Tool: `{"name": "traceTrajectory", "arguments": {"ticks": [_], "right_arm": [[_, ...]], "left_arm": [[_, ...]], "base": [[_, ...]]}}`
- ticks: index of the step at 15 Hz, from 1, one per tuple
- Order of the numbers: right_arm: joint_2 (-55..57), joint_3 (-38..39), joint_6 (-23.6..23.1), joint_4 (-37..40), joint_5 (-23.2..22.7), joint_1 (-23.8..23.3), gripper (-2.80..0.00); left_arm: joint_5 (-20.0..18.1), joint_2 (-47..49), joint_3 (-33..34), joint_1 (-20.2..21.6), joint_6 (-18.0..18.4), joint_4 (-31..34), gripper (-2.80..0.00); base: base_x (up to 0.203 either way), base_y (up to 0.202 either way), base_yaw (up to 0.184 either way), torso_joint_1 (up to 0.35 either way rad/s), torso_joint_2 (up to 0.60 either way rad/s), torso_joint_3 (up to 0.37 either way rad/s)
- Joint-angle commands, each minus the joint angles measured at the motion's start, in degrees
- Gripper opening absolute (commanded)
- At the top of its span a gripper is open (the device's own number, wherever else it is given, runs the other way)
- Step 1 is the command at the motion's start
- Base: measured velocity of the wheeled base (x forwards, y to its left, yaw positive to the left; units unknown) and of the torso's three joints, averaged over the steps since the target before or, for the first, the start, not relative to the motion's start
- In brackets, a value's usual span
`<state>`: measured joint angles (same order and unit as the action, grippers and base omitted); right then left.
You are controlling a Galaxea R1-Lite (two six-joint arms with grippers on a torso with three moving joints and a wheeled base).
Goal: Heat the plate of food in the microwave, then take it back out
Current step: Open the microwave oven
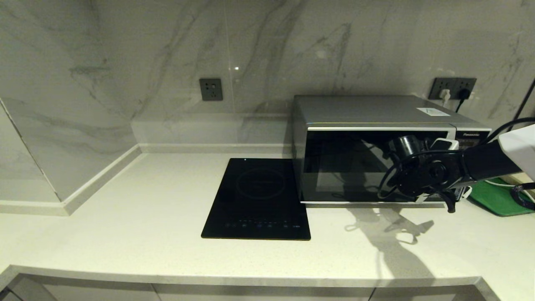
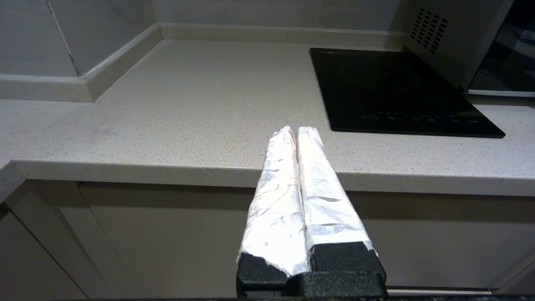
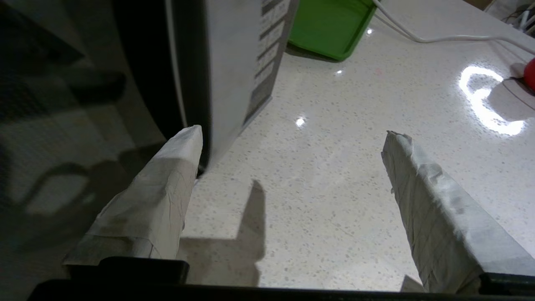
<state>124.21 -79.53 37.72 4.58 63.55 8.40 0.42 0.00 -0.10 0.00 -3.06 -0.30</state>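
The silver-grey microwave (image 1: pixel 368 113) stands at the back right of the counter with its dark glass door shut. The plate of food is out of view. My right gripper (image 1: pixel 434 202) hangs open in front of the door's lower right end, pointing nearly level, only slightly downward. In the right wrist view the right gripper (image 3: pixel 292 133) holds nothing; one of its fingers (image 3: pixel 167 184) is close beside the door edge and button panel of the microwave (image 3: pixel 225 62). My left gripper (image 2: pixel 296 130) is shut and empty, parked low in front of the counter edge.
A flat black induction cooktop (image 1: pixel 259 196) lies left of the microwave. A green tray (image 1: pixel 497 198) sits right of it, with a white cable (image 3: pixel 439 39) and a red object (image 3: pixel 530 73) nearby. Wall sockets are on the marble backsplash.
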Motion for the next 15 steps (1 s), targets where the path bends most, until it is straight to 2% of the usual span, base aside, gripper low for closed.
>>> {"name": "traceTrajectory", "arguments": {"ticks": [1, 6, 10, 15], "right_arm": [[1.2, -2.1, -0.2, -0.1, 0.1, 0.1, 0.00], [5.0, -5.2, -0.2, -0.2, 0.0, -0.2, 0.00], [7.1, -9.2, -0.4, -0.1, 0.2, -2.1, 0.00], [7.2, -9.8, -0.2, -0.1, 0.5, -3.8, 0.00]], "left_arm": [[0.0, 0.0, 0.0, 0.0, 0.0, 0.0, -2.80], [0.1, 0.0, 0.0, 0.0, 0.0, 0.0, -2.80], [0.1, 0.0, 0.0, 0.0, 0.0, 0.0, -2.80], [0.0, 0.0, 0.0, 0.0, 0.0, 0.0, -2.80]], "base": [[0.000, 0.000, 0.000, 0.000, 0.00, 0.000], [0.000, 0.000, 0.000, 0.000, 0.00, 0.000], [0.000, 0.000, 0.000, 0.000, 0.00, 0.000], [0.000, 0.000, 0.000, 0.000, 0.00, 0.000]]}}
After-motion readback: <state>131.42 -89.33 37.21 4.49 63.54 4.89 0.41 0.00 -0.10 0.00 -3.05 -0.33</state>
